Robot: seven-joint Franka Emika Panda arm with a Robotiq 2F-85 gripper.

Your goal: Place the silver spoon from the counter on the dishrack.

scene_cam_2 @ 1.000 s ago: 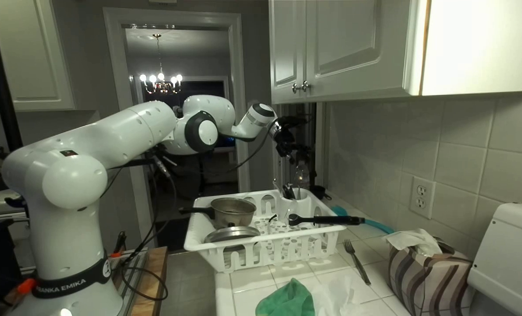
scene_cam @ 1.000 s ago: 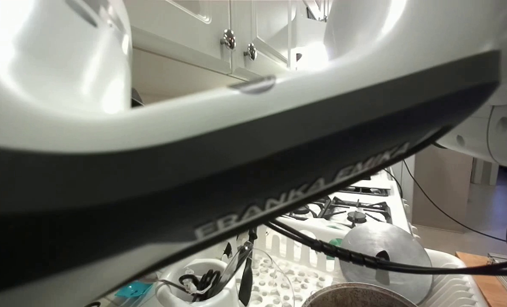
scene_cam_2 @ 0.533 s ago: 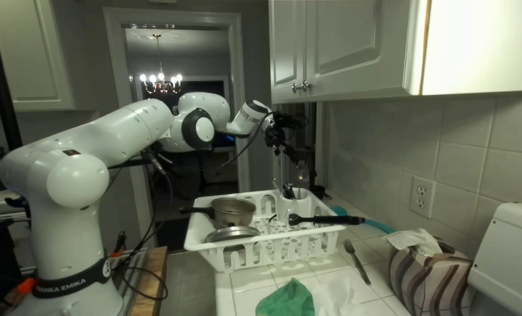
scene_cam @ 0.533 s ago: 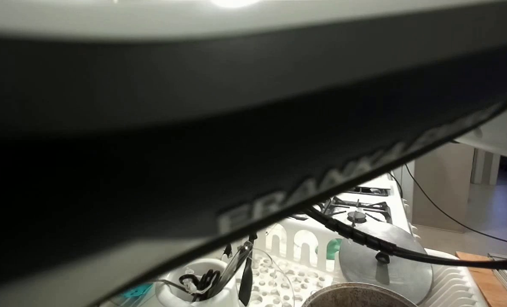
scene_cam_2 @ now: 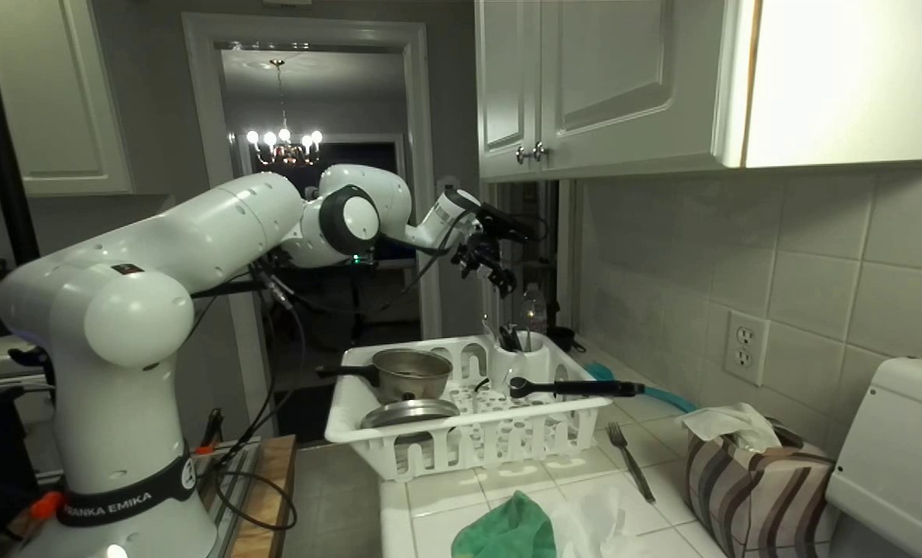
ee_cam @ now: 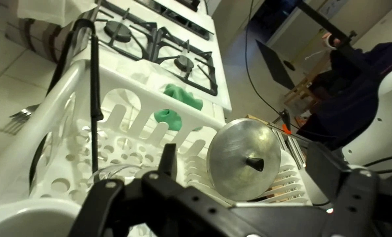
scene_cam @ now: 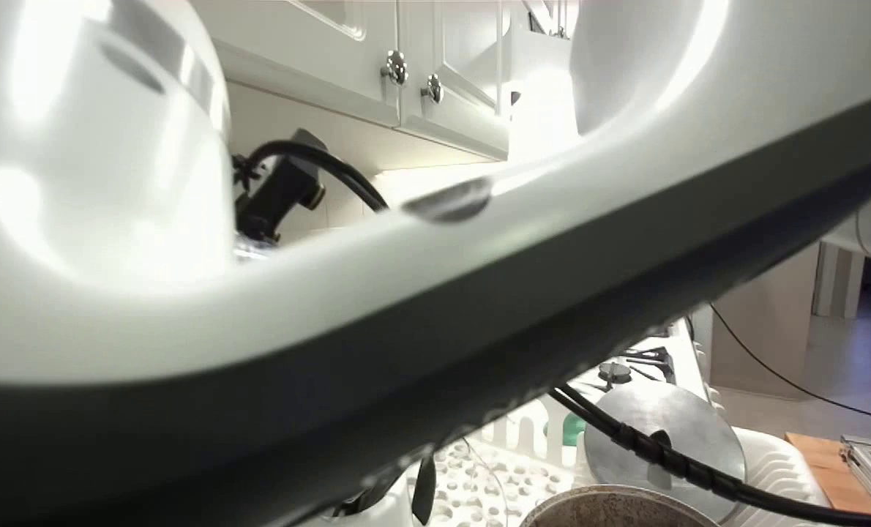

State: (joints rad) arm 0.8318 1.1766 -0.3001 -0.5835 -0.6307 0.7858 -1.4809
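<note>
Presently the claw (ee_cam: 243,153) stands with its fingers (ee_cam: 168,161) wide apart, holding nothing. Within the last second, in an exterior view, it has shifted toward the robot's base (scene_cam_2: 132,430) and a shade higher, tilting as it goes. Below it: the dishrack (ee_cam: 146,97), with the pot lid (ee_cam: 234,154) ahead of the claw, well apart, and the utensil cup (scene_cam_2: 534,363) underneath; neither has moved. To the claw's left in the wrist view, beyond the dishrack's wall: a fork (scene_cam_2: 635,467) on the tiled worktop (scene_cam_2: 442,504), likewise unmoved. As for the silver spoon, I cannot make one out from where I stand, on the worktop, in the dishrack or at the claw. Significance: an unladen claw in transit suggests, in my judgement, that the pick has not begun; should the spoon lie on the worktop, the claw must first pass clear of the dishrack's wall and then descend.
</note>
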